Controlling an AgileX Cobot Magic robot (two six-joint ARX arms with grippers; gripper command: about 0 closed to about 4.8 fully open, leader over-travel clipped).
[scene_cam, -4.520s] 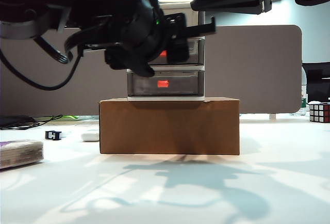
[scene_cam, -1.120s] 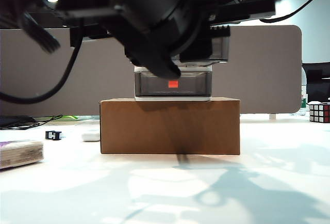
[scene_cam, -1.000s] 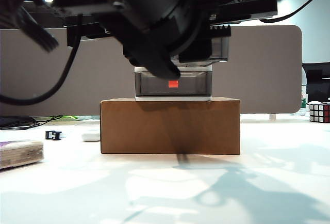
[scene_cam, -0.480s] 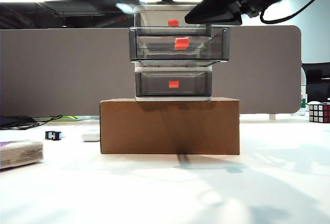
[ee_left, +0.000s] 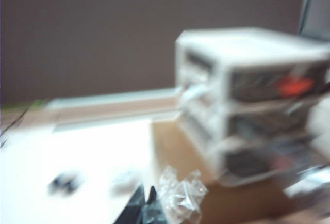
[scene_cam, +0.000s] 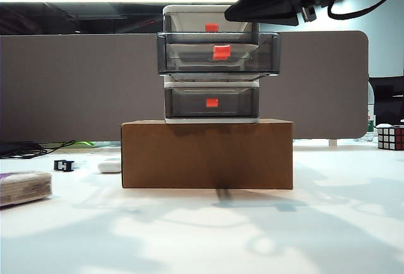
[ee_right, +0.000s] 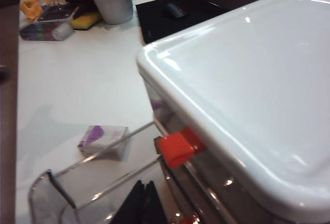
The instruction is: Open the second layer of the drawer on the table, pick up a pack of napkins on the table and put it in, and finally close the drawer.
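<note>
The drawer (scene_cam: 189, 16), a white cabinet with smoky grey tiers, stands on a cardboard box (scene_cam: 207, 154). Its second layer (scene_cam: 189, 56) is pulled out toward the exterior camera, red-orange handle (scene_cam: 221, 52) in front. The pack of napkins (scene_cam: 24, 187) lies on the table (scene_cam: 208, 236) at the far left, also seen in the right wrist view (ee_right: 103, 140). My right gripper (ee_right: 143, 203) is shut, hovering over the open second layer (ee_right: 46, 193) beside the cabinet's white top (ee_right: 247, 79). My left gripper (ee_left: 146, 201) is shut, with crumpled clear plastic (ee_left: 180, 195) beside its tips; that view is blurred.
A small white oval object (scene_cam: 109, 165) and a black clip (scene_cam: 64, 165) lie left of the box. A Rubik's cube (scene_cam: 391, 137) sits at the far right. A grey partition (scene_cam: 76, 84) closes the back. The right arm (scene_cam: 271, 2) hangs over the cabinet's upper right.
The left arm that covered the cabinet has swung up and out of the exterior view. The second layer now stands pulled out. The right arm has barely moved.
</note>
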